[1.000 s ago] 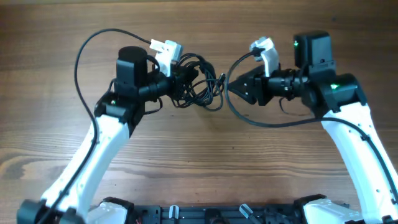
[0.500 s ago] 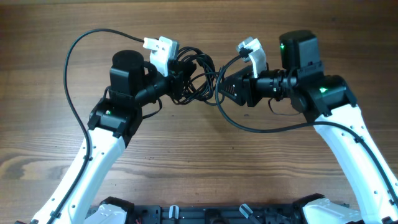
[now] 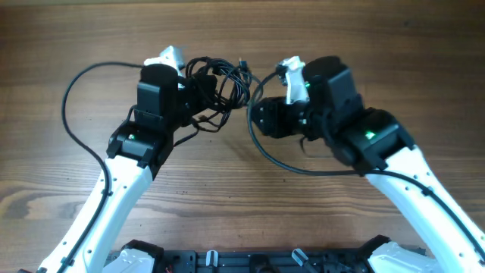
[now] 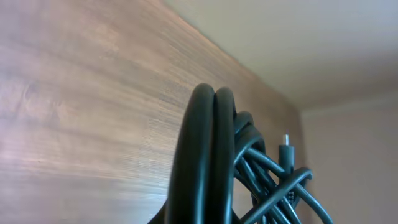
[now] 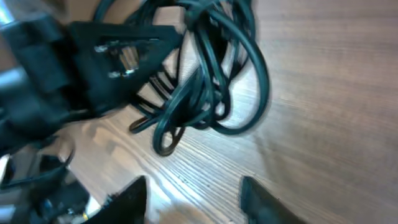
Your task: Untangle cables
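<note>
Left gripper (image 3: 201,89) clenched on the cables (image 3: 224,76) — a tangled bundle of thin black cords, loops spilling out beyond its jaws, one metal-tipped plug (image 4: 285,148) pointing upward. Right gripper (image 3: 255,117) released — fingers (image 5: 132,200) spread, only the wooden table (image 3: 242,197) showing between them, the bundle just ahead of their tips.

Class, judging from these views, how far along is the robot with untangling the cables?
Done: nothing is separated yet; the cables form one knotted bundle of loops. In hand: the left gripper is shut on the bundle, while the right gripper is open and empty, facing the loops. Left: grasp one strand, draw it free, then lay each cable apart.
</note>
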{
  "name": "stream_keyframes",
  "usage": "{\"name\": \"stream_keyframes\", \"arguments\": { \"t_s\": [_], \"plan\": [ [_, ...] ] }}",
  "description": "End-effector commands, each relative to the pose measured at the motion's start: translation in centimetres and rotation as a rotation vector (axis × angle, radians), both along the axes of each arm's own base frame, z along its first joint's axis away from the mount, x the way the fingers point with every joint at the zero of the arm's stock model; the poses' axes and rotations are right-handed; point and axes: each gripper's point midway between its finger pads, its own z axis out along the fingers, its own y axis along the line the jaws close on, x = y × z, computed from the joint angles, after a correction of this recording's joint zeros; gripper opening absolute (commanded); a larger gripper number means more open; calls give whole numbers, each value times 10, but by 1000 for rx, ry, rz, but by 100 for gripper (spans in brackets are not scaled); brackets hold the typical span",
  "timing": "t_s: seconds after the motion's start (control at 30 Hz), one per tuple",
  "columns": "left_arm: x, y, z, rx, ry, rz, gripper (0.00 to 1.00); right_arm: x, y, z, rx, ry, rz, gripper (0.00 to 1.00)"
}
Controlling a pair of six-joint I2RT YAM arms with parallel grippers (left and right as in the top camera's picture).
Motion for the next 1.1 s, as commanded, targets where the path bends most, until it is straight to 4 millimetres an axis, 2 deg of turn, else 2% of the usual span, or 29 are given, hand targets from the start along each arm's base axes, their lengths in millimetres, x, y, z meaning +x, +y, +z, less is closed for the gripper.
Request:
{"name": "stream_keyframes", "arguments": {
  "t_s": [0.0, 0.07, 0.13, 0.23, 0.33, 0.43, 0.6, 0.67, 0.77, 0.93, 1.0, 1.03, 1.07],
  "plan": [
    [0, 6, 8, -219, 107, 178, 4, 12, 14, -17, -5, 77, -123, 60],
    [0, 6, 8, -256, 128, 202, 4, 10, 27, -27, -7, 102, -105, 61],
    [-1, 5, 7, -257, 134, 203, 4, 6, 49, -34, 17, 118, -43, 61],
    [-1, 9, 4, -244, 142, 219, 4, 8, 64, -23, 82, 92, 5, 61],
    [0, 21, -4, -193, 144, 282, 4, 8, 68, -18, 106, 82, 20, 59],
    [0, 22, -4, -190, 142, 285, 4, 10, 68, -17, 110, 74, 10, 57],
    [0, 21, -3, -195, 142, 280, 4, 22, 72, -12, 134, 41, -24, 59],
    [0, 21, -3, -245, 168, 314, 4, 20, 80, -25, 122, 71, -1, 58],
    [-1, 19, -3, -358, 228, 372, 4, 21, 88, -46, 100, 117, -6, 52],
    [-5, 11, -4, -523, 337, 433, 4, 31, 94, -38, 137, 73, -10, 44],
    [-6, 10, -4, -520, 339, 421, 4, 35, 91, -39, 122, 59, -34, 35],
    [-7, 10, -5, -507, 336, 416, 4, 37, 86, -43, 99, 57, -52, 27],
    [-7, 10, -5, -474, 319, 393, 4, 38, 82, -46, 75, 54, -64, 16]
  ]
}}
